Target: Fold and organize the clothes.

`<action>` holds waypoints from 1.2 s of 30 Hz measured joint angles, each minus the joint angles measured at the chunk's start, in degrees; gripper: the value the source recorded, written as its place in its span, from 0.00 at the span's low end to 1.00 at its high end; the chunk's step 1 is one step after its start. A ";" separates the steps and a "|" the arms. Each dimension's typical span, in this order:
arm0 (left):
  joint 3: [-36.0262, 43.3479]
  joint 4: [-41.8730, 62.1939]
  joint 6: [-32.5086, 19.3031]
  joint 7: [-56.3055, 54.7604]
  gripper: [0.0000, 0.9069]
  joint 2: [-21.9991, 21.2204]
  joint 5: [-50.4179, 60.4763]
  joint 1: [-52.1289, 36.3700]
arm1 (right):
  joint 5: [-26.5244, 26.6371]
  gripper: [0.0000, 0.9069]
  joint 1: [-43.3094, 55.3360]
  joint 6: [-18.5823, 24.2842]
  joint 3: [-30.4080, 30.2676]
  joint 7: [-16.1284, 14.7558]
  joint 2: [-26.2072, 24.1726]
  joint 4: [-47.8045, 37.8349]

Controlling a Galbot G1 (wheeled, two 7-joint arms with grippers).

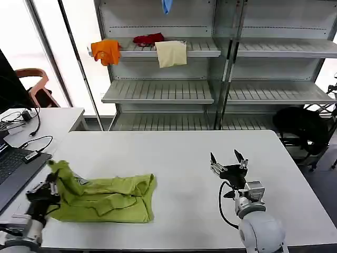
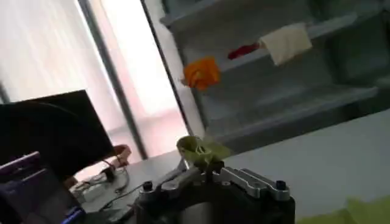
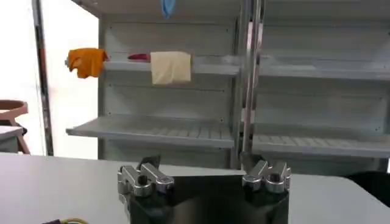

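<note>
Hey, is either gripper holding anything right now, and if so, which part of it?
The left gripper pinches the lime-green T-shirt by a raised fold at its left edge. The right gripper is open over the table, holding nothing.

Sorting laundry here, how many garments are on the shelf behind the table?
3 on the upper shelf: an orange garment hanging at its left end, a red garment lying beside it, and a cream garment draped over the edge. Others may be hidden.
</note>
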 measured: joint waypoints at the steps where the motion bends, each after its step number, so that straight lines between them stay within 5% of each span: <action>1: 1.45 -0.43 0.30 -0.15 0.00 -0.17 0.00 -0.14 | -0.13 1.00 -0.10 0.05 0.04 -0.02 0.00 0.00; 14: 18.92 -1.85 4.31 -2.34 0.00 -2.36 2.52 -1.64 | -1.16 1.00 -0.04 0.74 0.09 -0.39 0.29 -0.98; 26: 26.60 0.14 6.28 -4.17 0.01 -4.34 4.98 -2.96 | -1.60 1.00 0.28 1.15 -0.18 -0.63 0.23 -2.01; 27: 27.10 0.38 6.50 -4.33 0.13 -4.57 5.16 -3.10 | -1.63 1.00 0.29 1.15 -0.19 -0.63 0.23 -2.02; 28: 27.58 0.56 6.67 -4.46 0.66 -4.74 5.29 -3.21 | -1.68 1.00 0.30 1.15 -0.21 -0.63 0.22 -2.02; 29: 27.95 0.86 6.87 -4.67 1.00 -4.92 5.53 -3.39 | -1.71 1.00 0.31 1.15 -0.22 -0.63 0.19 -2.02; 36: 31.04 2.67 7.83 -6.17 1.00 -6.11 7.03 -3.34 | -1.90 1.00 0.25 1.15 -0.21 -0.63 0.14 -2.03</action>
